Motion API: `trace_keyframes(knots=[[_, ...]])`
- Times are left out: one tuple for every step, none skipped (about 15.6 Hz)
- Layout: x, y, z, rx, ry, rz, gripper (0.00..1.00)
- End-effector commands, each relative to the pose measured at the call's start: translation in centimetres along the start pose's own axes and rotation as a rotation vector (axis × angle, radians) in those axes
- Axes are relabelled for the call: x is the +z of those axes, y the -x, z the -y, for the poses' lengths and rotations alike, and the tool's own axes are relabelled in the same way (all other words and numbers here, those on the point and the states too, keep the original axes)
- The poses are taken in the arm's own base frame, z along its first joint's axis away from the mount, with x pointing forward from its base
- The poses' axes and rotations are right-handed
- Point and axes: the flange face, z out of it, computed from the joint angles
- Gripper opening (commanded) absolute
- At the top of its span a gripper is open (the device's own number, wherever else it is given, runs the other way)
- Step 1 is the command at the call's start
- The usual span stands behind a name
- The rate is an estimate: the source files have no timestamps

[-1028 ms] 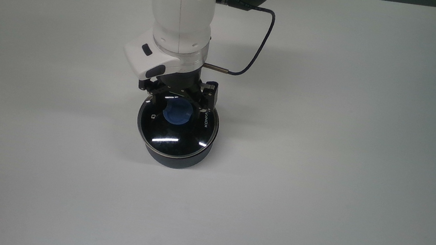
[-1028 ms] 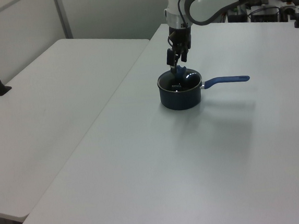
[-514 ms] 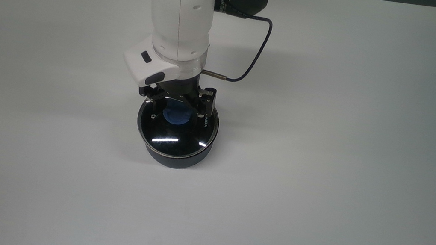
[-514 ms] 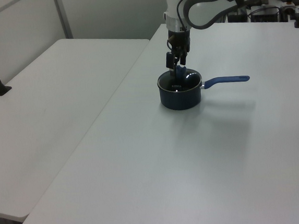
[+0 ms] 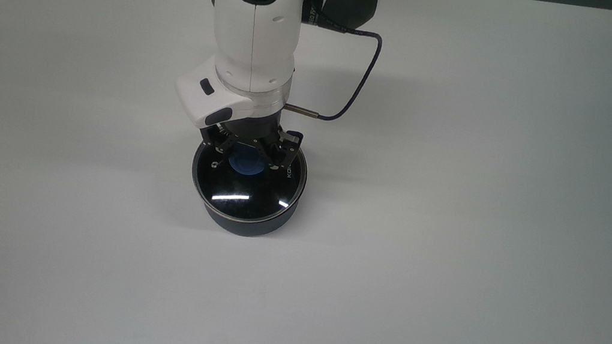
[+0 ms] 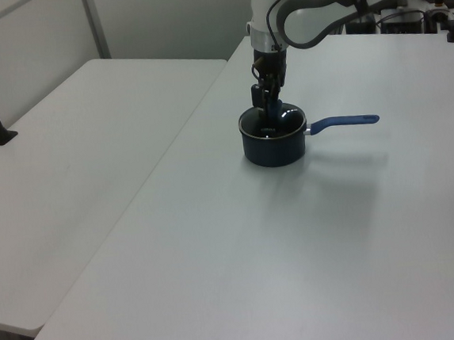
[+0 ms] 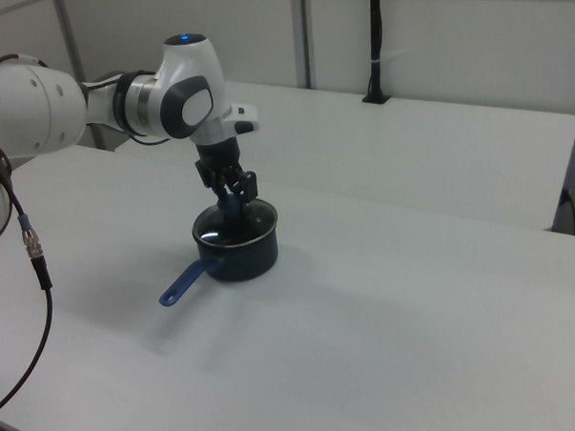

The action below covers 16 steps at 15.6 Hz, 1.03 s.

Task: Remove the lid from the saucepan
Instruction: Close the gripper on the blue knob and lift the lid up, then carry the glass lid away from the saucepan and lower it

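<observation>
Near the middle of the white table [image 5: 456, 219] the saucepan [image 5: 247, 221] sits with its glass lid [image 5: 246, 187] seated flat on the rim, blue handle [image 6: 342, 122] pointing to the left view's right. My gripper [image 5: 250, 159] is down over the lid's blue knob [image 5: 247, 166], one finger on each side of it; I judge the fingers closed and pinching it. The knob is the only sensible hold: the glass disc is smooth, slippery and breakable, with nothing at its metal edge to catch. I expect the lid to be fairly light and rigid, so a firm squeeze on the knob and a straight vertical lift should free it without dragging the pan.
</observation>
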Motion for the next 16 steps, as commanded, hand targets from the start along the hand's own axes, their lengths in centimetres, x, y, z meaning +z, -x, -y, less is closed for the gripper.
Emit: trace_keyframes(knots=[[-1.1, -0.7, -0.2, -0.015, -0.01, -0.032, 0.42], [-1.3, -0.7, -0.4, -0.014, -0.009, -0.03, 0.42], [-2.3, -0.6, -0.6, -0.019, -0.014, -0.037, 0.42], [-2.8, -0.5, -0.6, -0.024, -0.015, -0.031, 0.41], [-3.1, -0.4, -1.0, -0.024, -0.013, -0.017, 0.41], [-4.0, -0.4, -1.0, -0.03, -0.017, -0.018, 0.41], [-4.3, -0.4, -1.3, -0.029, -0.017, -0.008, 0.41], [-4.6, -0.3, -1.4, -0.029, -0.017, -0.008, 0.41], [-5.0, -0.2, -1.5, -0.028, -0.021, -0.012, 0.41], [-5.4, -0.2, -1.6, -0.025, -0.023, -0.018, 0.41], [-5.9, -0.3, -2.1, -0.024, -0.022, -0.024, 0.4], [-6.6, -0.3, -3.4, -0.027, -0.023, -0.03, 0.4], [-6.8, -0.3, -4.8, -0.039, -0.019, -0.027, 0.4], [-6.5, -0.4, -6.8, -0.036, -0.013, -0.019, 0.4], [-6.3, -0.5, -9.2, -0.029, -0.008, -0.015, 0.4], [-5.5, -0.4, -11.6, -0.032, -0.001, -0.002, 0.4]])
